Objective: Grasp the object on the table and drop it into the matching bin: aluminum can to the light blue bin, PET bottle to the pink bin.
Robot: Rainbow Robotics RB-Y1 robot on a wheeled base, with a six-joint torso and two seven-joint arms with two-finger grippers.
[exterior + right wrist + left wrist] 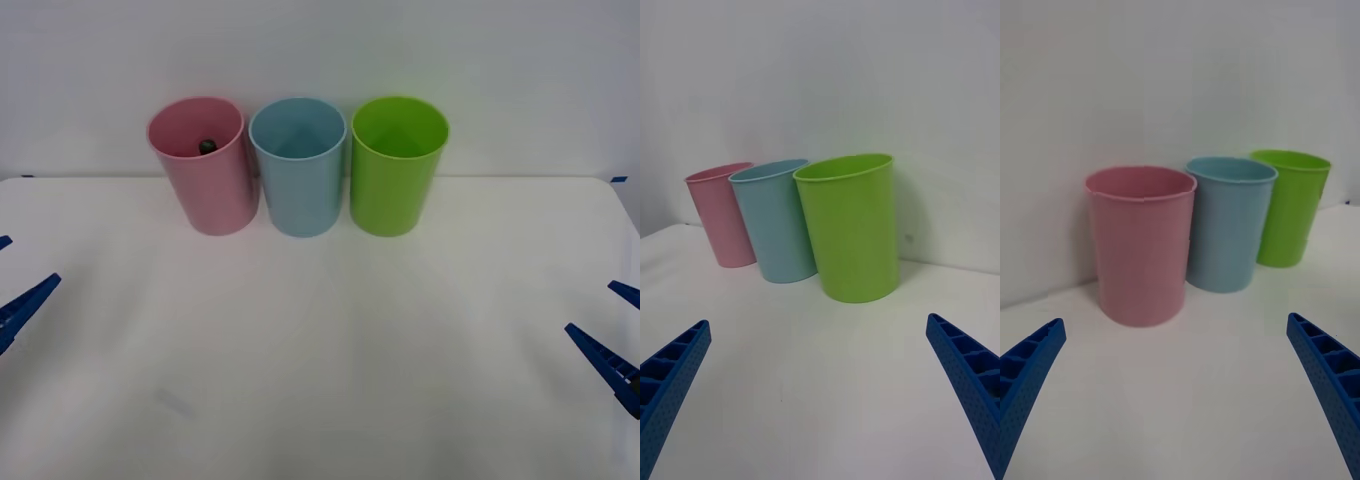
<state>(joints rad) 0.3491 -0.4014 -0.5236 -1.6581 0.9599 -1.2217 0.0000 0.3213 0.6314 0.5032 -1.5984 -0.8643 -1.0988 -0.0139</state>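
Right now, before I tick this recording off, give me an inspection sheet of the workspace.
Surface: white table, a faint smudge near its front.
Job's things: pink bin upright on the left of the row, a small dark object inside it; light blue bin upright in the middle.
Clutter: green bin upright on the right of the row.
Grippers: left gripper open, at the table's left edge; right gripper open, at its right edge; both hold nothing.
Cables: nothing seen.
Surroundings: plain white wall behind the bins.
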